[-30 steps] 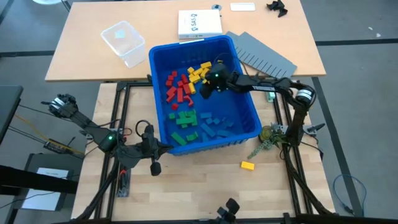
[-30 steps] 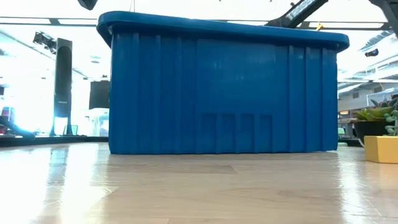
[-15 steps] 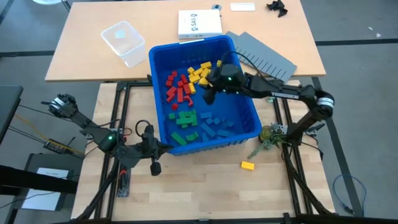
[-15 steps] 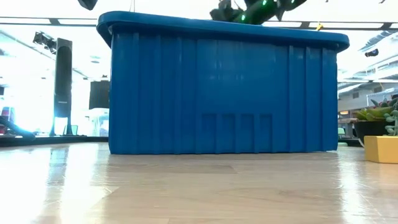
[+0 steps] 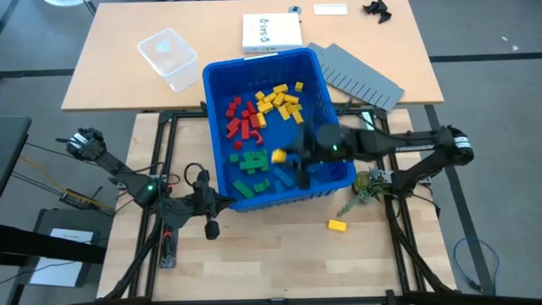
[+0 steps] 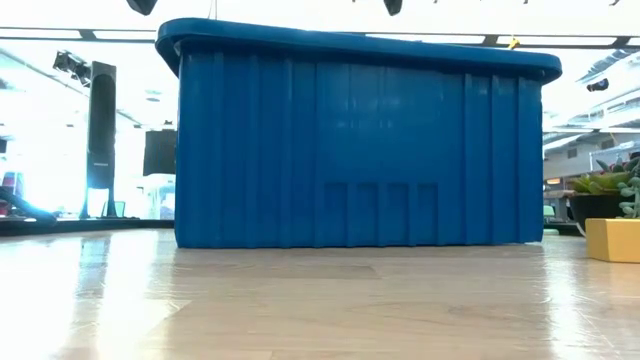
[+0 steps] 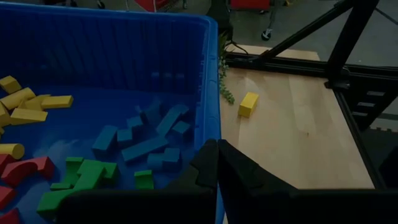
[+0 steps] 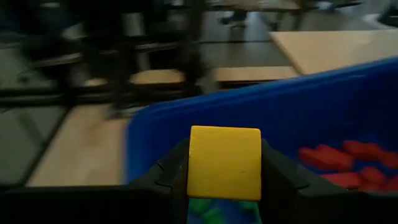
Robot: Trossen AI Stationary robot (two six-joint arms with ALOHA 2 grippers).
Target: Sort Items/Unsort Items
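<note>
Waiting at the near left of the table, the left gripper (image 5: pixel 210 227) is sitting with its fingers pressed together, holding nothing, just outside the near wall of the blue bin (image 5: pixel 223 78). Inside the bin, going left to right, the red blocks (image 5: pixel 241 119) and green blocks (image 5: pixel 251 161) are lying toward the left wall, the yellow blocks (image 5: pixel 279 100) toward the far side, and the blue blocks (image 5: pixel 292 174) toward the near right. Over that near-right part, the right gripper (image 5: pixel 288 158) is carrying a yellow block (image 8: pixel 224 162) pinched between its fingers, above the green and blue pieces. One stray yellow block (image 5: pixel 337 225) is lying on the table outside the bin, nearer the right arm.
</note>
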